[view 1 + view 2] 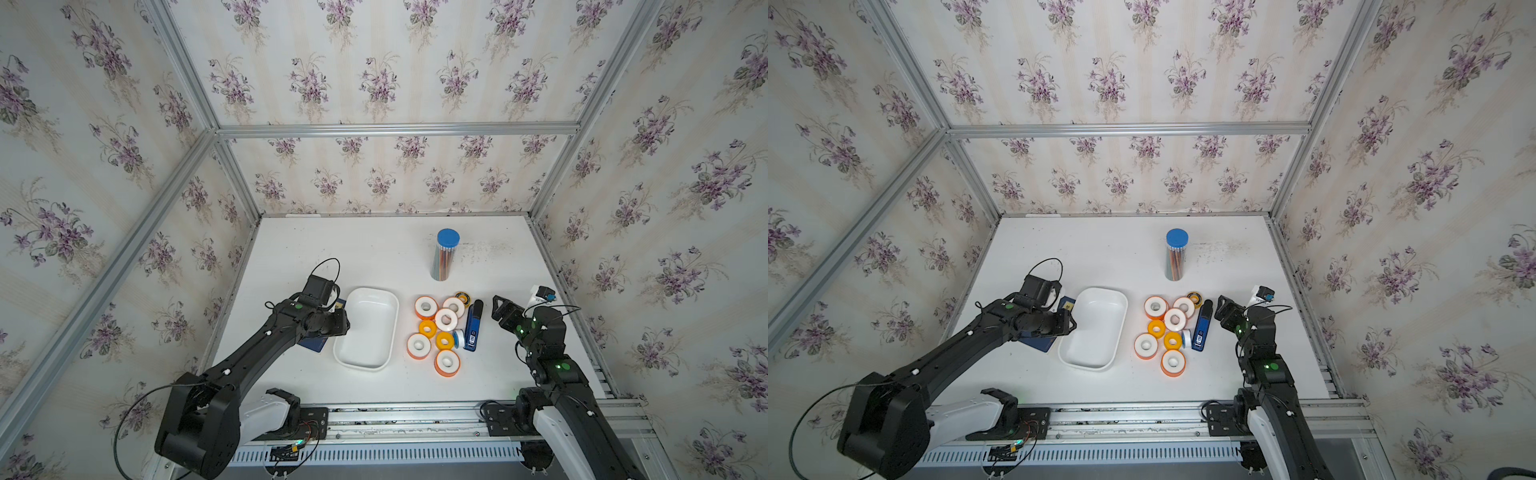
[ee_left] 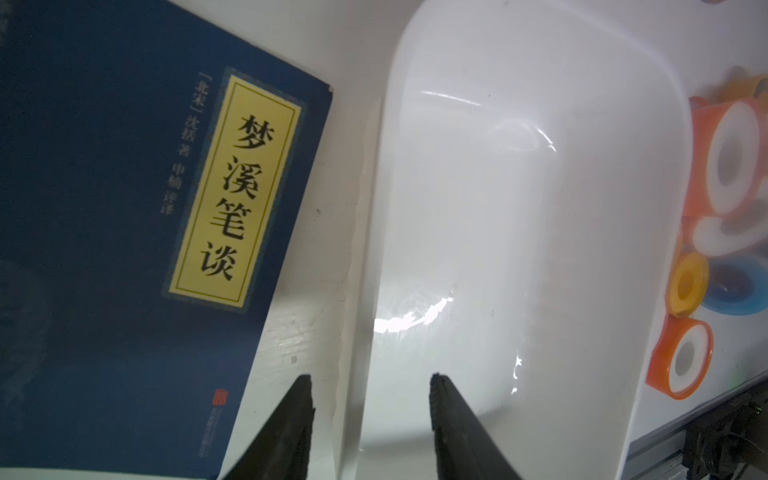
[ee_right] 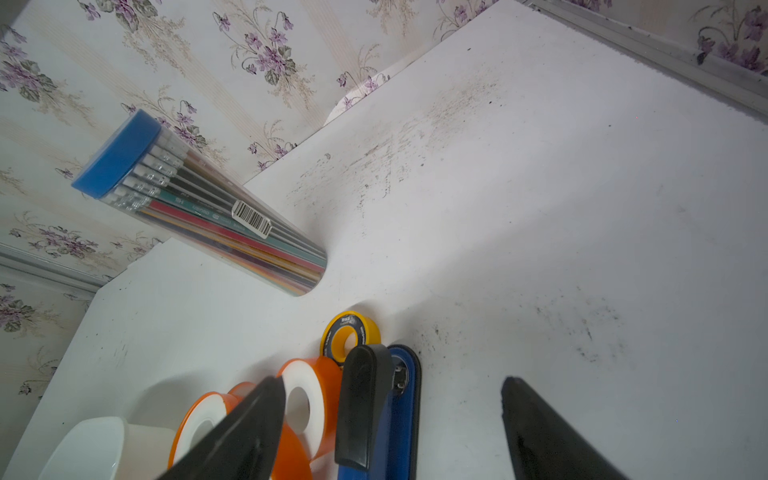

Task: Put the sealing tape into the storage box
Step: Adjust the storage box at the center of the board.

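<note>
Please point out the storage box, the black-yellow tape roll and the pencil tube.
storage box (image 1: 368,328): in a top view, on its bare inner floor.
black-yellow tape roll (image 3: 348,321): right wrist view, on its dark face.
pencil tube (image 1: 448,239): in a top view, on its blue lid.

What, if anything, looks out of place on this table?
Nothing is spilled or broken. The blue-white roll stands on edge beside the blue stapler, while the rest lie flat. One orange-rimmed roll seems to ride on its neighbours. Dark scuffs speckle the table toward the back.
</note>
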